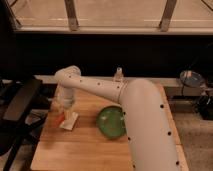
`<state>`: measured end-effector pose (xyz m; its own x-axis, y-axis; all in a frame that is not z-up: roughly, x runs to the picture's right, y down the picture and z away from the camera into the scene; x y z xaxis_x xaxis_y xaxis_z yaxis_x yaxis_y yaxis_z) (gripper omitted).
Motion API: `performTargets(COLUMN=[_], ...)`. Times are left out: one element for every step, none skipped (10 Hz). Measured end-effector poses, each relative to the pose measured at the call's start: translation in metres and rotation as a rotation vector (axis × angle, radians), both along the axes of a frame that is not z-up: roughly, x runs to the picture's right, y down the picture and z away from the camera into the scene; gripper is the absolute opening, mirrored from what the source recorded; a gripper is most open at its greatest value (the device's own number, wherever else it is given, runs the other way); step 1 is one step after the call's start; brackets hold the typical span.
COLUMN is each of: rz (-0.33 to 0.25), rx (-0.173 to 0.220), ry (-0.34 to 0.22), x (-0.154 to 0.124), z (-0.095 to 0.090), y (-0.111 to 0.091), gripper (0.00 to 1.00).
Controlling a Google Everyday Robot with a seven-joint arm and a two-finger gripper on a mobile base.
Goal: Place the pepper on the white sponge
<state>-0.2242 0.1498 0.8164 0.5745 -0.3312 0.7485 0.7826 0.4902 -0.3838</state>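
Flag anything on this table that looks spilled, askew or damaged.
Nothing stands out. The gripper hangs just above the white sponge on the wooden table; the pepper hangs at the gripper, and the green bowl sits level.

1. The white sponge [70, 121] is a small pale block lying flat, its long side running roughly from 12 to 6 o'clock.
2. The pepper [60, 119] is a small red-orange piece hanging at the gripper, above the table.
3. The gripper [66, 106] hangs at the sponge's 12 o'clock, close above it.
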Motion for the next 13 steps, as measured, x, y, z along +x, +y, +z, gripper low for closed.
performTargets(rz=[0.001, 0.003, 0.016, 0.031, 0.031, 0.033, 0.033, 0.036, 0.037, 0.038, 0.038, 0.042, 0.044], rx=[-0.001, 0.0, -0.01, -0.02, -0.035, -0.039, -0.04, -0.045, -0.049, -0.05, -0.052, -0.051, -0.05], ry=[0.002, 0.001, -0.003, -0.005, -0.004, -0.007, -0.009, -0.004, -0.001, 0.0, 0.005, 0.016, 0.018], x=[0.001, -0.001, 0.0, 0.003, 0.006, 0.004, 0.003, 0.006, 0.008, 0.007, 0.008, 0.012, 0.014], z=[0.005, 0.01, 0.009, 0.008, 0.007, 0.007, 0.007, 0.007, 0.008, 0.007, 0.008, 0.007, 0.008], y=[0.005, 0.009, 0.009, 0.007, 0.009, 0.009, 0.009, 0.01, 0.011, 0.01, 0.012, 0.011, 0.009], gripper=[0.16, 0.23, 0.33, 0.41, 0.53, 0.63, 0.7, 0.79, 0.8, 0.8, 0.8, 0.79, 0.74])
